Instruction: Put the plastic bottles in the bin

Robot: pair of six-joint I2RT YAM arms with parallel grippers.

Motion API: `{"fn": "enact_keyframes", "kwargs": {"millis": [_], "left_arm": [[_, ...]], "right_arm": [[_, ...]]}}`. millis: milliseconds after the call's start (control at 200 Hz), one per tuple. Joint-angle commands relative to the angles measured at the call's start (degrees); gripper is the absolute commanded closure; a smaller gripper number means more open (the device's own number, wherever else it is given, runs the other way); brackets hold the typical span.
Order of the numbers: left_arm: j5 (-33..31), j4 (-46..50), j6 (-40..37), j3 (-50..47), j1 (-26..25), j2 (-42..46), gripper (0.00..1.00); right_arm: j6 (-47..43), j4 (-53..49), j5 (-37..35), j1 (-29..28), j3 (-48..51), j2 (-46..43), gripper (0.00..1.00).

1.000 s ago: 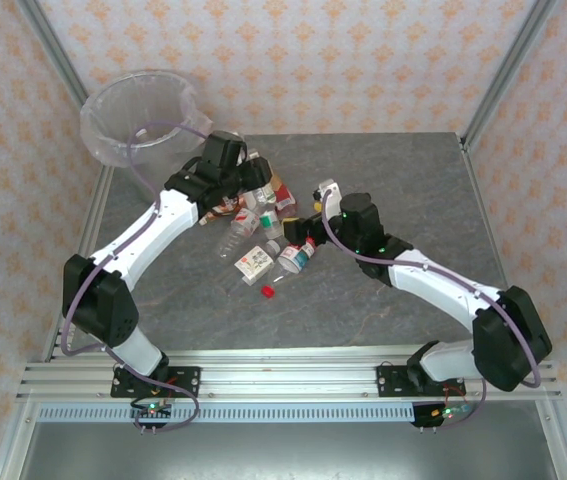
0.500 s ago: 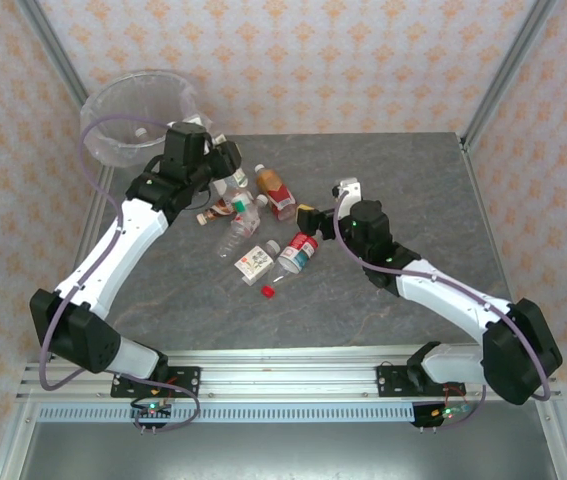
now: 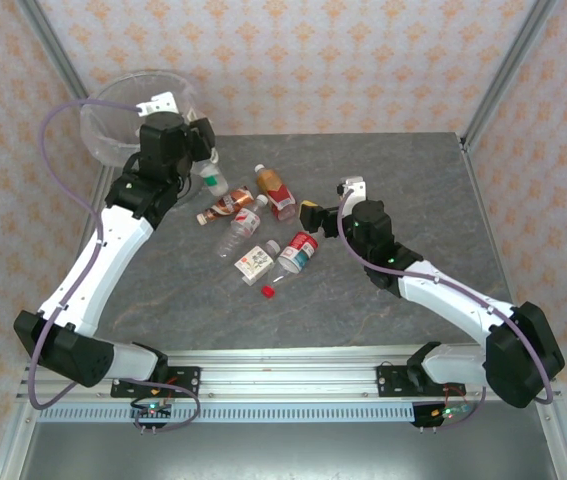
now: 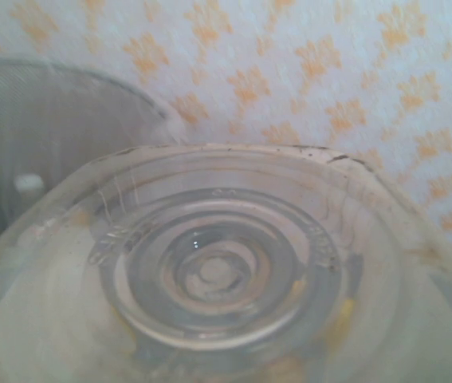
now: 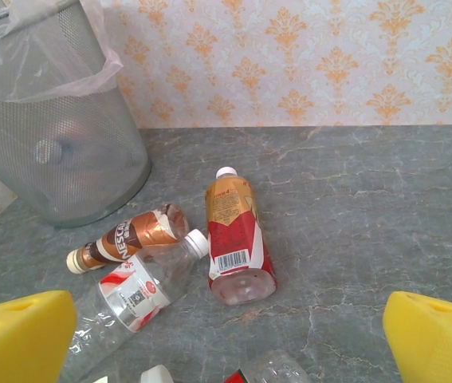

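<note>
We count five plastic bottles (image 3: 275,192) lying on the tabletop (image 3: 393,180) and a sixth bottle (image 3: 210,181) up beside the one bin (image 3: 113,130). What looks like a seventh (image 5: 50,148) shows dimly through its wall. There is one small red cap (image 3: 268,291).

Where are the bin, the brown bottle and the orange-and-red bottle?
bin (image 5: 66,159): right wrist view, on its side wall.
brown bottle (image 5: 134,235): right wrist view, on its label.
orange-and-red bottle (image 5: 237,239): right wrist view, on its red label.

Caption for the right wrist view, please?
Open right gripper faces amber bottle, Nescafe bottle and clear bottle lying beside the bag-lined bin.
</note>
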State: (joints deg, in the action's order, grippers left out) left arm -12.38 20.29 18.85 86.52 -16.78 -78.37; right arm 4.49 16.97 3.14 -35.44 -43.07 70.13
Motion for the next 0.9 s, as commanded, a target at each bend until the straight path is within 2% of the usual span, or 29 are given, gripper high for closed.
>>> {"fn": "enact_keyframes", "kwargs": {"millis": [0,155,525,646,896], "left_arm": [[-9.15,-7.67,-5.88,3.24,2.04,0.54,0.43],[-10.03,-10.45,-9.02,8.44,7.03,-2.3,0.42],[-7.57,-4.47,-12.84,23.4,16.68,-14.11,0.4],[-5.97,-0.08,-13.7,30.19,18.59,-19.82,0.4],[-2.41,15.52,-7.93,48.01,22.55,-34.16,0.4]], "right_arm": [[0.69,0.09,-1.38,0.11,0.51,-1.87,0.01],[0.57,-0.27,-2.06,0.11,0.9,-2.0,0.01],[1.2,-0.78,-3.67,0.06,2.43,-4.76,0.01],[2.02,-0.71,-3.97,0.11,2.99,-5.18,0.01],[3.4,-1.28,-3.59,0.11,3.3,-5.73,0.01]]}}
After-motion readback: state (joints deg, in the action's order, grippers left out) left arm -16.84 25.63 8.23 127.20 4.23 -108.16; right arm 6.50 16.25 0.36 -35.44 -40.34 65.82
